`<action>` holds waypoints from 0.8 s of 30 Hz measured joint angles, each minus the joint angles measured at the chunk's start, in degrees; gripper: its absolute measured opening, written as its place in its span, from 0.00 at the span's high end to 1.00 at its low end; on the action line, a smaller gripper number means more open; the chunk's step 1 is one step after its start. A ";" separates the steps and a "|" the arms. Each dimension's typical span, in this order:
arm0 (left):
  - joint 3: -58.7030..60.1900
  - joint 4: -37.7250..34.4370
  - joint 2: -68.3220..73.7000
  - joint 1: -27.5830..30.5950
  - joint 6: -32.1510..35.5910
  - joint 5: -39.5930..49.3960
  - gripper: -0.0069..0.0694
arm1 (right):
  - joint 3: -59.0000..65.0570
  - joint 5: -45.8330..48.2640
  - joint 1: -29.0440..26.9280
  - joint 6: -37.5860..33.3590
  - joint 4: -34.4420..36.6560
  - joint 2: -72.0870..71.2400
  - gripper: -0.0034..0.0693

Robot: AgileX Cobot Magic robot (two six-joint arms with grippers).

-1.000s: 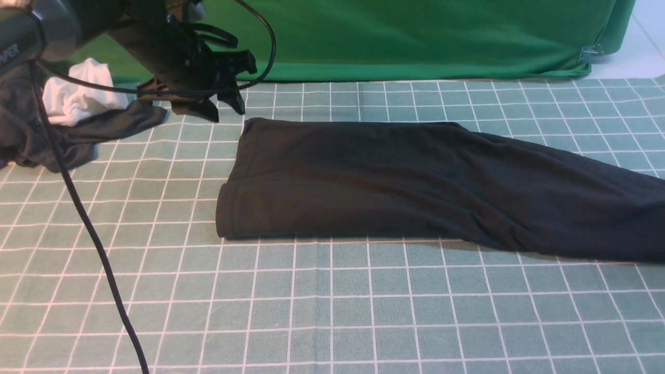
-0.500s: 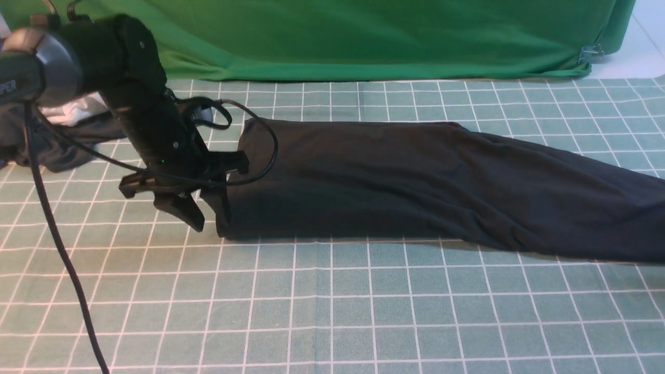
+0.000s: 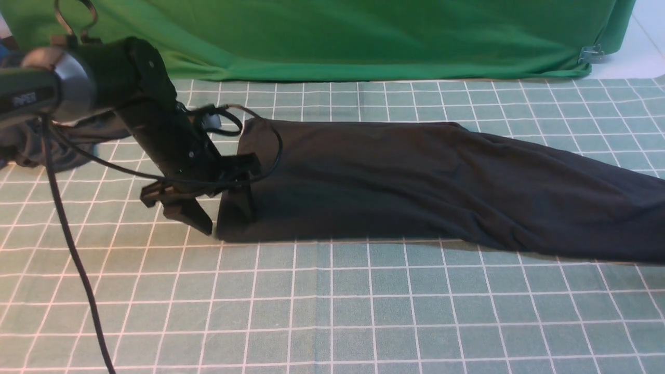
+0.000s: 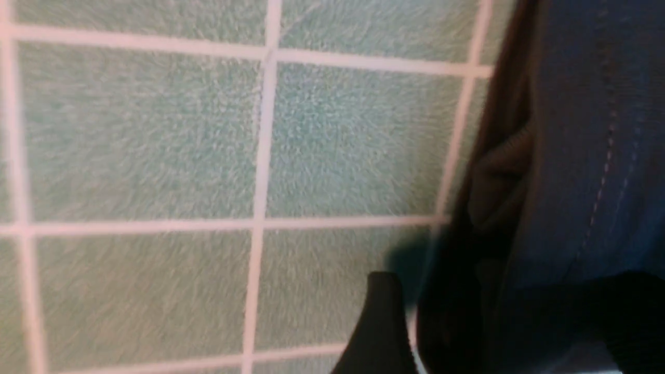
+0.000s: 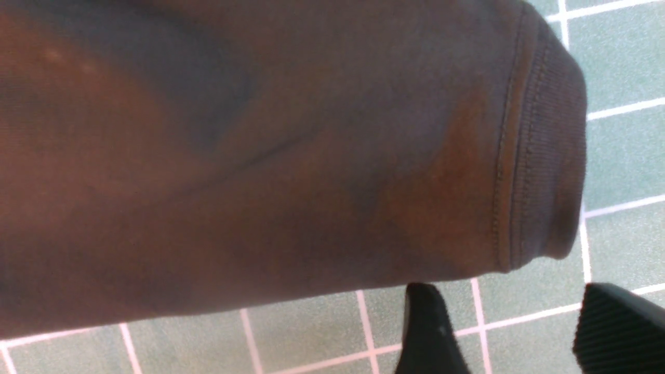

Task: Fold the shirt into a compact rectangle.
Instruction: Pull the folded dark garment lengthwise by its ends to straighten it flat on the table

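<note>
Left gripper (image 3: 221, 214), jaws spread and straddling the near left corner of the shirt (image 3: 415, 182), grips nothing yet; the shirt lies across the checked mat (image 3: 332, 311) as a long narrow band, so lengthwise folding appears done and the crosswise folds remain.

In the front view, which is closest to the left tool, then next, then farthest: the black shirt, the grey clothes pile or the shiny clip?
From the left tool:
1. Shirt: its left end is right at the tool.
2. Grey clothes pile: far left.
3. Clip: far right, at the back.
</note>
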 joint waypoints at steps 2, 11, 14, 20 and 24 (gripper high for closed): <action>0.05 -0.86 0.27 0.00 1.82 -0.38 0.26 | 0.00 0.00 0.00 0.98 0.00 0.00 0.43; -0.14 -3.34 0.56 -0.04 3.22 -0.27 0.79 | 0.00 -0.90 0.00 3.03 0.02 3.52 0.14; -0.19 -3.46 0.56 0.01 4.24 0.18 0.85 | 0.00 -4.38 0.00 4.37 -0.25 6.19 0.11; -0.19 -3.35 0.56 0.55 4.84 1.49 0.85 | 0.00 -10.85 0.00 5.38 -0.32 10.72 0.11; -0.19 -3.35 0.56 0.55 5.25 1.49 0.85 | -0.05 -11.86 0.07 5.07 0.16 11.74 0.27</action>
